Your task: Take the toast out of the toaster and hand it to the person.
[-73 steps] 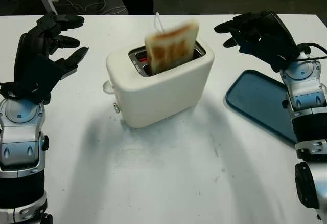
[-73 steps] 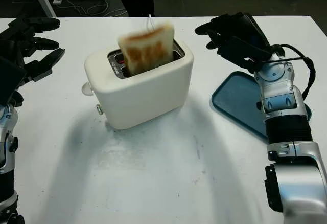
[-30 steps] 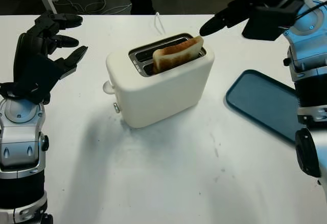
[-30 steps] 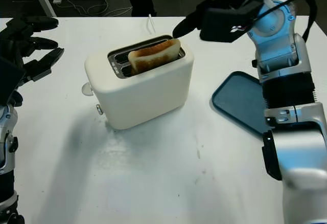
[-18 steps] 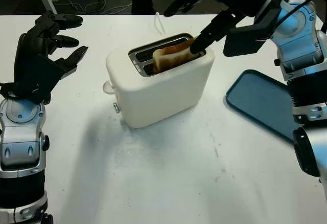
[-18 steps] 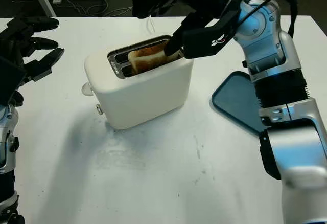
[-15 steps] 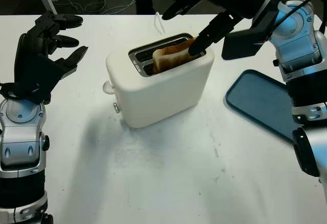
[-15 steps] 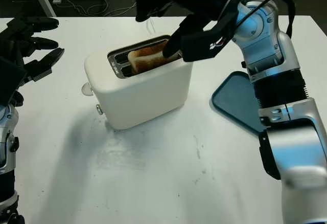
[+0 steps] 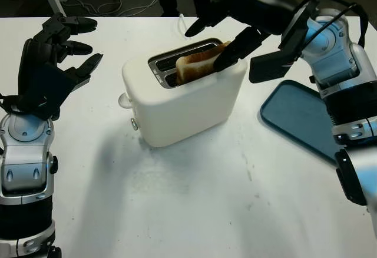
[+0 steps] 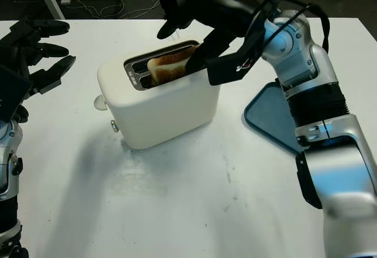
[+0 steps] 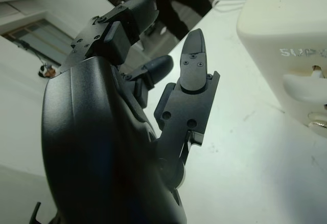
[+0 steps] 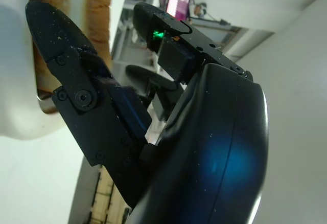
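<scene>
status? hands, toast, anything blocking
Right robot hand open over the toaster, one finger beside the toast, no grasp yet. Left robot hand open, off to the side. Toast sits low in its slot. Nothing blocking.

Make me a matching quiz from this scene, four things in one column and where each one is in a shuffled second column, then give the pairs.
Things:
1. browned slice of toast
2. dark blue flat tray
3. black right hand
4. black left hand

Places:
A. raised over the white table, left of the toaster
B. lying on the table, right of the toaster
C. sitting in a slot of the cream toaster
D. over the toaster's top, open, beside the toast

Pairs: 1-C, 2-B, 3-D, 4-A
</scene>
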